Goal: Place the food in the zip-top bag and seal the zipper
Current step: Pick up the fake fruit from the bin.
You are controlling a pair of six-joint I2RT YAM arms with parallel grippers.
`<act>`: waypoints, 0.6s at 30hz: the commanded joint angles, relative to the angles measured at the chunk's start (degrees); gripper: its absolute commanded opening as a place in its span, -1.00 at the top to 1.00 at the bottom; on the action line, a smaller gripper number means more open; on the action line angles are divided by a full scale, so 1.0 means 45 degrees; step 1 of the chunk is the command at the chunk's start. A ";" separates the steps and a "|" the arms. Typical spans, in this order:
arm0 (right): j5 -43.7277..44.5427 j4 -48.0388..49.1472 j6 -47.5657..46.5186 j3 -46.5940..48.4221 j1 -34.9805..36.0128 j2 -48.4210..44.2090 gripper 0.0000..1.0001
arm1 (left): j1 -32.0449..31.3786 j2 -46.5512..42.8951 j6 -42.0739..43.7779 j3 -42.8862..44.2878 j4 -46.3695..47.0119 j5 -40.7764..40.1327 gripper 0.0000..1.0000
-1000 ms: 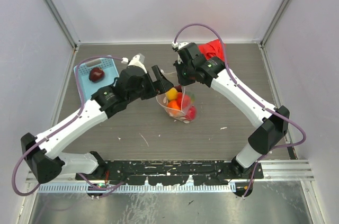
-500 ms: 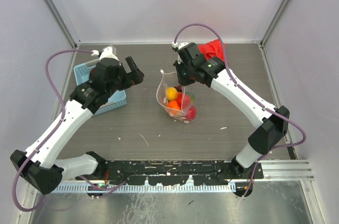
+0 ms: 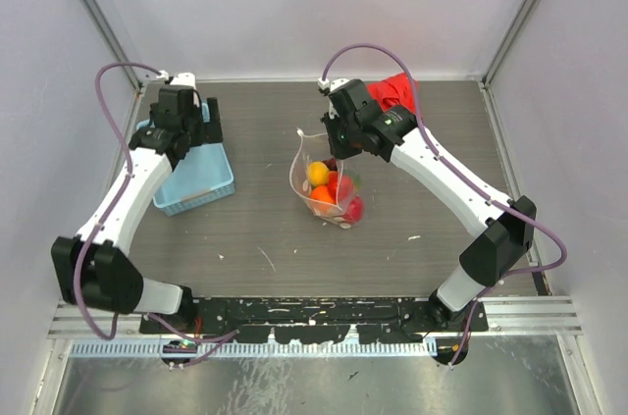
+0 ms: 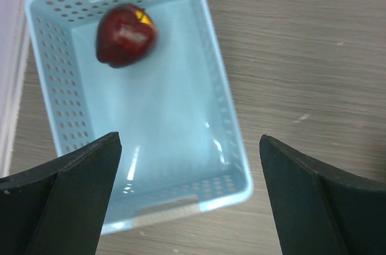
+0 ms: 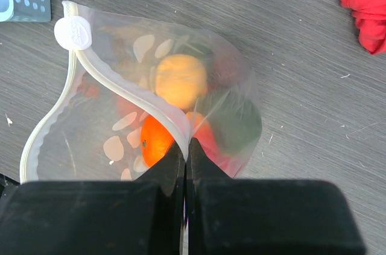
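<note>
Far left, left gripper (image 4: 190, 140) wide open above 1 dark red apple (image 4: 126, 35) in basket (image 4: 229, 122); right gripper (image 5: 186, 144) clamps zipper (image 5: 120, 89) (a slip could collapse bag (image 5: 78, 146), spilling fruit).

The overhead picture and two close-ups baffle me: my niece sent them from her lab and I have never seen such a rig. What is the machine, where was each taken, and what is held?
Two robot arms are bolted to a table. The overhead picture looks down from behind them; each close-up comes from a camera on one wrist. The left gripper is open, holding nothing, above a light blue basket with a dark red toy apple inside. The right gripper is shut on the zipper edge of the clear zip-top bag, which holds toy fruits. A red cloth lies at the back.
</note>
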 commanded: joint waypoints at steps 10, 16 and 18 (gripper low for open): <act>-0.0186 0.0594 -0.0285 0.0169 0.0049 -0.0387 0.99 | 0.2420 0.4420 0.5574 0.2846 0.0861 0.1518 -0.96; -0.0173 0.0518 -0.0328 0.0157 0.0054 -0.0435 0.99 | 0.3143 0.5807 0.6220 0.3312 0.1265 0.1776 -0.96; -0.0181 0.0506 -0.0333 0.0134 0.0045 -0.0419 0.99 | 0.3255 0.6281 0.6381 0.3615 0.1297 0.1662 -0.96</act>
